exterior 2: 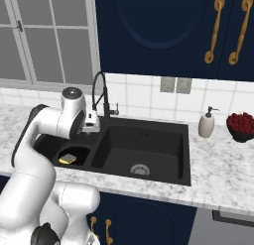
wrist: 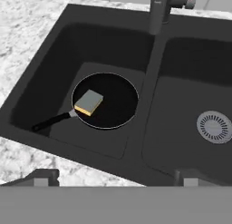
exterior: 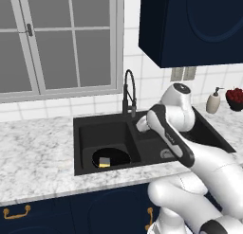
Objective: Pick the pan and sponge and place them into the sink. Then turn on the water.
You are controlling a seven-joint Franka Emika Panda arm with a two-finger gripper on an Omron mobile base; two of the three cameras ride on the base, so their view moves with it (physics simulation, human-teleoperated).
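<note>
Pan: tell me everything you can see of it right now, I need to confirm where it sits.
The pan is a round, shallow black frying pan with a pale rim line and a long thin black handle. It lies flat and upright on the floor of the left basin of the sink, handle pointing toward the basin's front left corner. The sponge, grey-blue over yellow, rests inside it, left of centre. No water is seen on it.

Beige soap dispenser [exterior 2: 206, 124] beside bowl of red fruit [exterior 2: 242, 125] on marble counter [exterior 2: 223, 169]
</note>
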